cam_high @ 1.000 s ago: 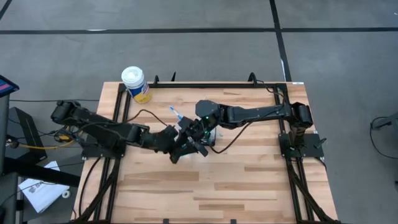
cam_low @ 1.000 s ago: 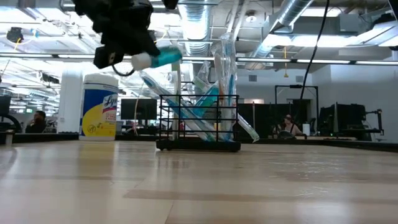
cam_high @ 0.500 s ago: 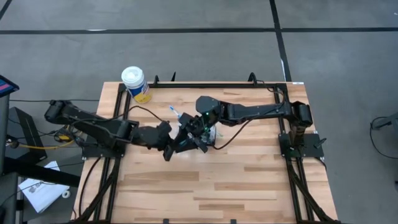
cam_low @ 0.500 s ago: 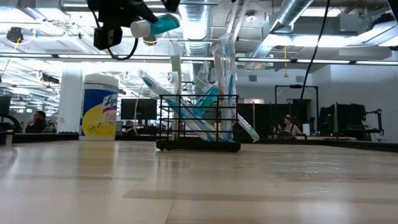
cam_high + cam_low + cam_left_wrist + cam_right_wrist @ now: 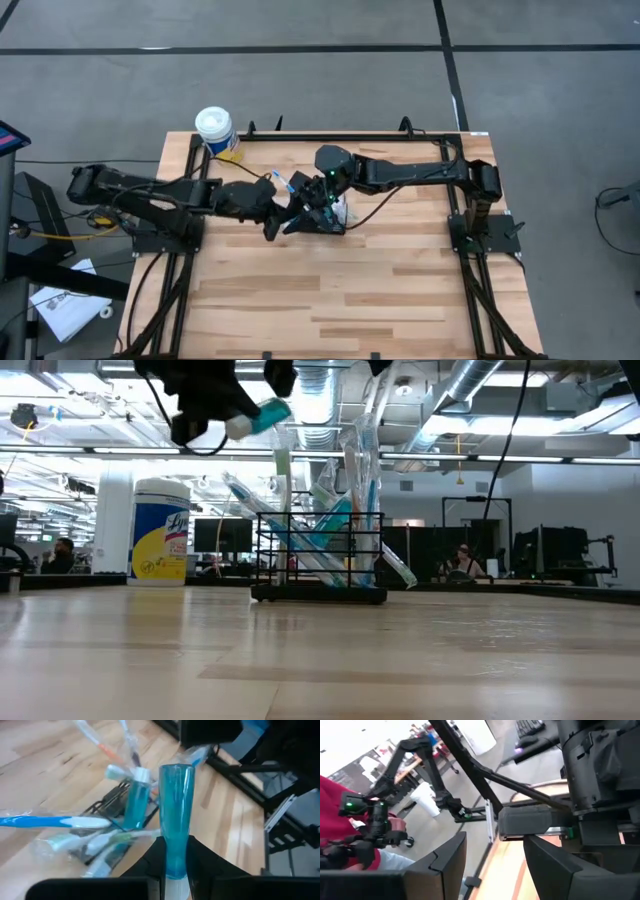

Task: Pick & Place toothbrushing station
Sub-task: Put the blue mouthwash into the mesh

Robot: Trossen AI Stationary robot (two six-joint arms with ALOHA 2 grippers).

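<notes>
The black wire-mesh basket (image 5: 320,592) stands on its base near the table's middle. Blue, white and orange toothbrushes (image 5: 60,822) and one teal tube (image 5: 135,800) lean in it. It also shows in the high view (image 5: 338,218). My left gripper (image 5: 275,218) is high above the table, left of the basket, and shut on a second teal tube (image 5: 258,417). My right gripper (image 5: 495,865) is open and empty, above the basket (image 5: 318,205). My left gripper pinches the teal tube between its two fingers at the end with the white cap (image 5: 175,870). The tube sticks out forward along the fingers, its flat crimped end (image 5: 176,768) toward the basket. It is lifted clear, high above the table and slightly tilted.
A white-lidded round canister with a yellow label (image 5: 216,132) stands at the table's far left corner and shows in the low view (image 5: 160,530). The wooden table top (image 5: 400,290) is bare toward the near edge. People sit at desks in the room behind.
My left gripper has gone up with the teal tube and then toward the table's far edge, and has turned. The tube lay level and broadside to the low view; it now tilts, flat end toward the basket. The basket has stayed put.
</notes>
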